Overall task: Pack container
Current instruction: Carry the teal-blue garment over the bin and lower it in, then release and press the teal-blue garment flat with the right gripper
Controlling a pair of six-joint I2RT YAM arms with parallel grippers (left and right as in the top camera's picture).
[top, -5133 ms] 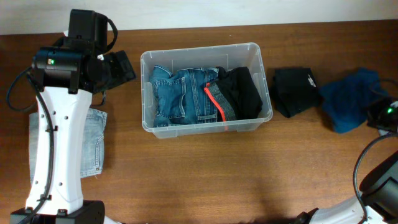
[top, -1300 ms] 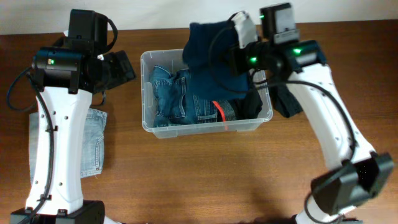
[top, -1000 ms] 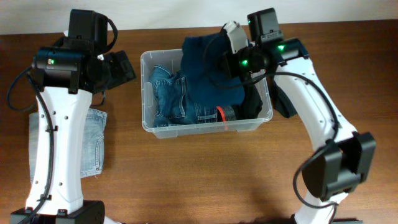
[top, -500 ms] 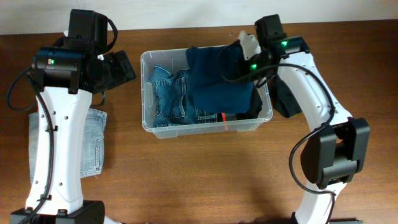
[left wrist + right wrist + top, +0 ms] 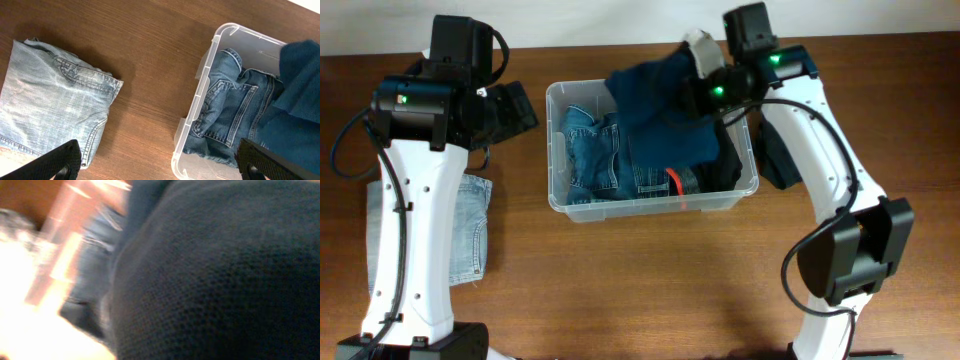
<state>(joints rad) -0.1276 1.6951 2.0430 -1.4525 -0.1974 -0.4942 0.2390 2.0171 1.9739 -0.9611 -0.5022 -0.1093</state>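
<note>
The clear plastic container [image 5: 620,207] stands mid-table and holds blue jeans [image 5: 597,150] and a black garment with a red stripe [image 5: 705,176]. My right gripper [image 5: 705,58] is over the container's back right corner, shut on a dark blue garment [image 5: 660,105] that drapes into the container. The garment's dark knit [image 5: 215,270] fills the right wrist view and hides the fingers. My left gripper [image 5: 160,162] is open and empty, above the table left of the container [image 5: 200,85]. It also shows in the overhead view [image 5: 516,108].
Folded light-blue jeans [image 5: 472,225] lie on the table at the left, also in the left wrist view [image 5: 50,100]. A black garment [image 5: 775,158] lies right of the container, partly behind my right arm.
My right arm brought the dark blue garment from the table's right side over the container. In the last half second its top edge rose and shifted left. The left arm has not moved.
</note>
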